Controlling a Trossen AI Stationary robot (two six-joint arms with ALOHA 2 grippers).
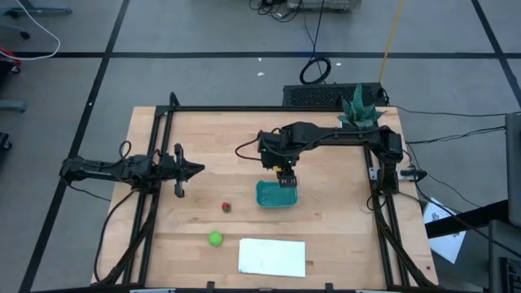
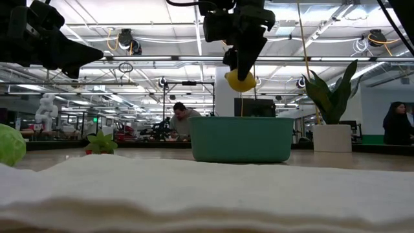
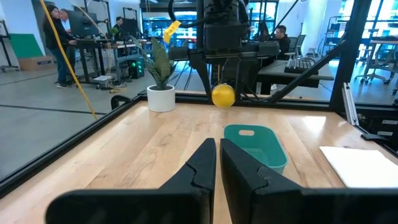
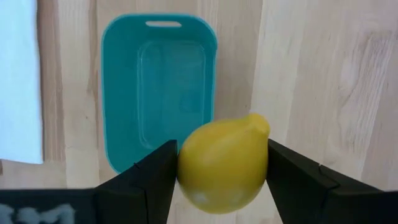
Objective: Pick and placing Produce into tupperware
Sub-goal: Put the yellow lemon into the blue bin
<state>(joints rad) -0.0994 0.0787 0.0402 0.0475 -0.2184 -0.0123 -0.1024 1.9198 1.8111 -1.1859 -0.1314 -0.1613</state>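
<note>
White sheet (image 1: 272,256) nearest, at table's front edge. Green ball (image 1: 215,238) just left of it, small red fruit (image 1: 226,207) farther back. Teal tupperware (image 1: 276,195) mid-table. Right gripper (image 2: 240,72) above tub's far edge, pinching yellow lemon (image 2: 240,81). Left gripper (image 3: 217,163) at left, fingers pressed together, holding nothing. Potted plant (image 1: 359,110) at far right corner.
</note>
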